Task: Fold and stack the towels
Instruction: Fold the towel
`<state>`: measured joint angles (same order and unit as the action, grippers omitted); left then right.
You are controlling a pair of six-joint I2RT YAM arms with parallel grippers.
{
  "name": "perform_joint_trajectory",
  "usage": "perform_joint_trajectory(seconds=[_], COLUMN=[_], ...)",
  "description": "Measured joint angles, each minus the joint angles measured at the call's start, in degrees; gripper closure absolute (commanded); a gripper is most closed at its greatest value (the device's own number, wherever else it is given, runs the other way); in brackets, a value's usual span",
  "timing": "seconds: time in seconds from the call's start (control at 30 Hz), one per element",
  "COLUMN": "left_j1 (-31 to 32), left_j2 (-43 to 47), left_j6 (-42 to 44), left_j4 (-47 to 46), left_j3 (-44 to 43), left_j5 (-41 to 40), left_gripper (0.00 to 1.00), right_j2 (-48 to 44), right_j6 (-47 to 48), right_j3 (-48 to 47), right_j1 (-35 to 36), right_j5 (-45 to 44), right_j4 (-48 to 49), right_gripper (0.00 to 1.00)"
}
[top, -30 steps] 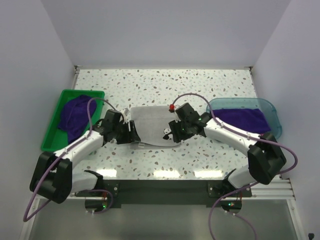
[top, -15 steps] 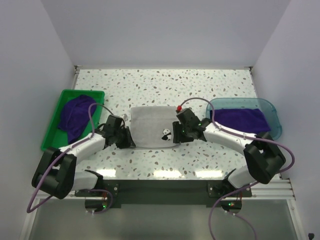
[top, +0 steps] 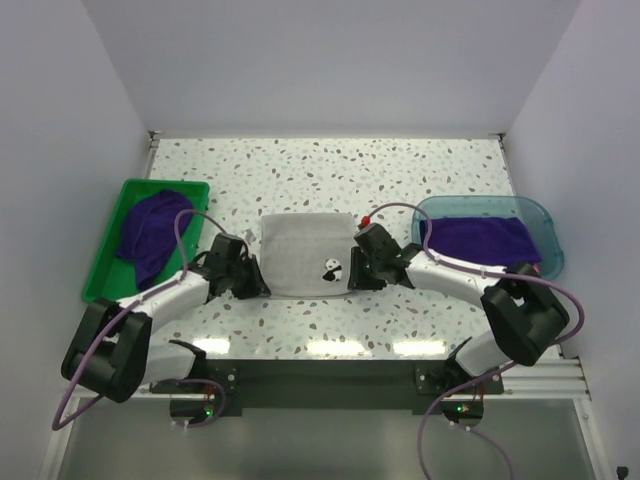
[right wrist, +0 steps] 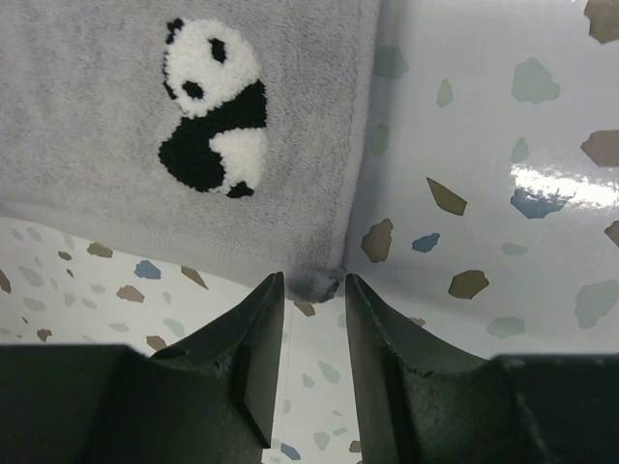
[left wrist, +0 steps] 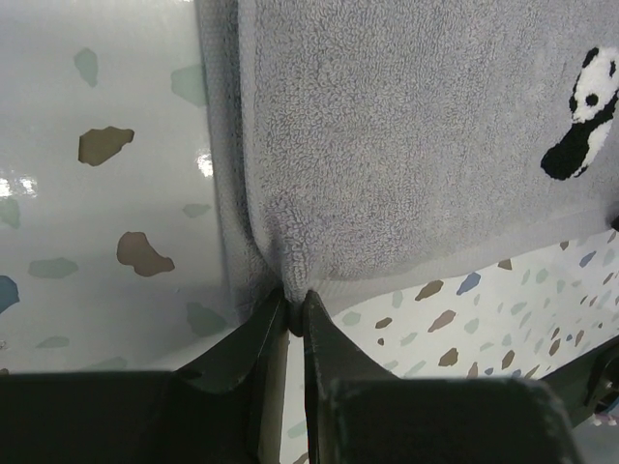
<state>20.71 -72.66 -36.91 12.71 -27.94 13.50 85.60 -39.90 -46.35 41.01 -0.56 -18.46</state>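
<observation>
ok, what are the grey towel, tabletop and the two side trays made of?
Grey towel: terry cotton by the look, matte, fuzzy looped pile; panda is tufted yarn.
Tabletop: hard, glossy, speckled terrazzo pattern, mirrors the lights; stone or laminate, can't tell.
Teal tray: translucent, likely plastic.
Green bin: opaque, smooth, likely plastic.

A towel (top: 305, 250) lies in the middle of the desk (top: 330, 170). A bin (top: 97, 275) to its left holds a second towel (top: 150, 230). A tray (top: 480, 203) to its right holds a third towel (top: 480, 238). The left pincer (left wrist: 295, 304) is at the near-left corner and the right pincer (right wrist: 314, 285) at the near-right.
</observation>
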Motion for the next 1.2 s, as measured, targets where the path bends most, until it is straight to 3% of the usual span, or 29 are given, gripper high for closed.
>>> perform_joint_trajectory(seconds=[0.73,0.9,1.03,1.2], left_j1=[0.00,0.00,0.00,0.00], left_j2=[1.16,1.18,1.18,1.18], left_j6=[0.07,0.07,0.07,0.28], left_j4=[4.07,5.25,5.81,7.41], left_j3=[-1.01,-2.23,-3.15,-4.52], left_j5=[-0.46,-0.46,-0.48,-0.63], left_gripper=[0.80,0.80,0.83,0.90], right_j2=[0.98,1.46,1.46,1.44], right_j6=[-4.02,-4.28,-4.24,-3.91], right_j3=[1.84,1.84,1.77,0.35], right_j1=[-0.20,-0.20,-0.20,-0.20], right_j5=[0.09,0.24,0.22,0.04], right_j4=[3.06,3.04,2.67,0.50], right_gripper=[0.69,0.81,0.99,1.00])
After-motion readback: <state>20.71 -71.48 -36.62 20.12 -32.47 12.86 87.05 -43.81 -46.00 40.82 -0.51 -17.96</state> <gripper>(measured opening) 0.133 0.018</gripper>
